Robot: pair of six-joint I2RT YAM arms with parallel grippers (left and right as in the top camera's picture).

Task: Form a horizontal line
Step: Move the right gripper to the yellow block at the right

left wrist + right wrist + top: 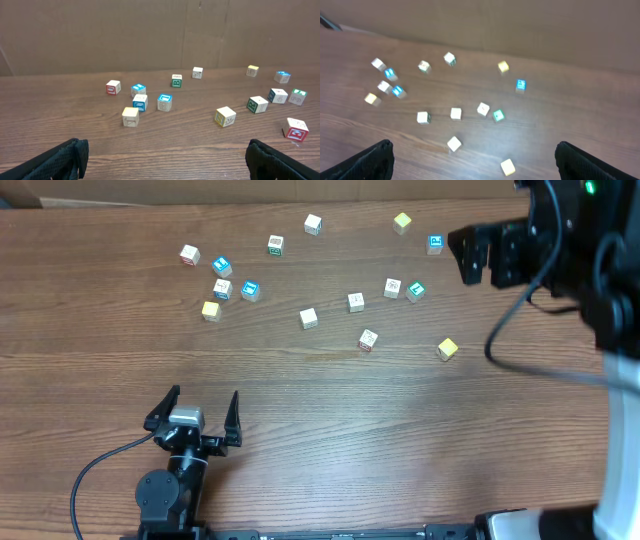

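Cubes (308,318) lie scattered over far half of my table (400,430) — L gripper (203,396) front-left of them, R gripper (463,258) far right.

We see the left end effector (205,398) at bottom left, jaws spread wide, empty; the right end effector (464,258) at upper right, jaws wide, empty.

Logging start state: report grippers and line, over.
Left gripper open, empty. Right gripper open, empty. No line yet; small printed wooden cubes scattered. Nothing blocking.
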